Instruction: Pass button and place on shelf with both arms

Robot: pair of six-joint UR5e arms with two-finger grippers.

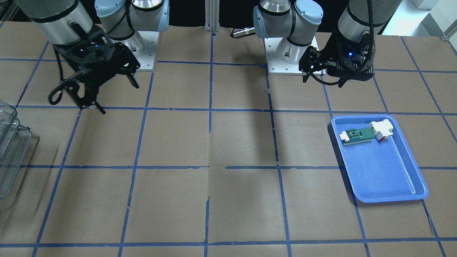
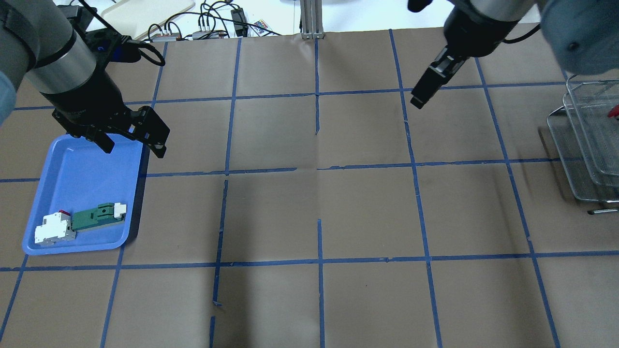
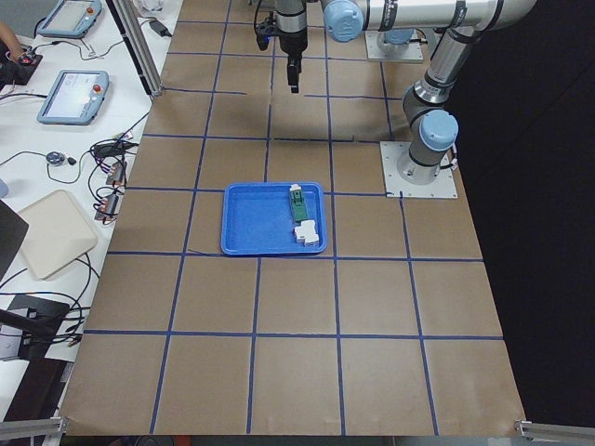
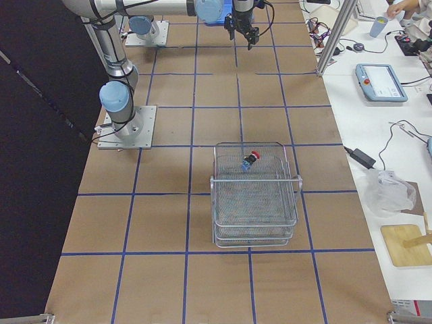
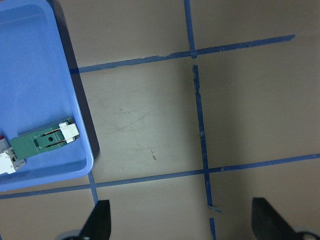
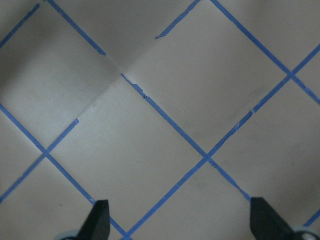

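The button (image 4: 251,159), with its red cap, lies on the top tier of the shelf (image 4: 255,202); only a bit of its red shows at the edge of the overhead view (image 2: 613,112). The shelf stands at the table's right end (image 2: 587,145) and shows at the left edge of the front view (image 1: 10,142). My left gripper (image 2: 134,147) is open and empty above bare table beside the blue tray; it also shows in its wrist view (image 5: 182,225). My right gripper (image 1: 117,96) is open and empty, well above the table and apart from the shelf (image 6: 182,225).
A blue tray (image 2: 72,174) at the table's left end holds a green-and-white module (image 2: 94,218) with a white-red end block (image 2: 54,231). The brown paper table carries a blue tape grid. Both arm bases (image 1: 289,50) stand at the robot's side.
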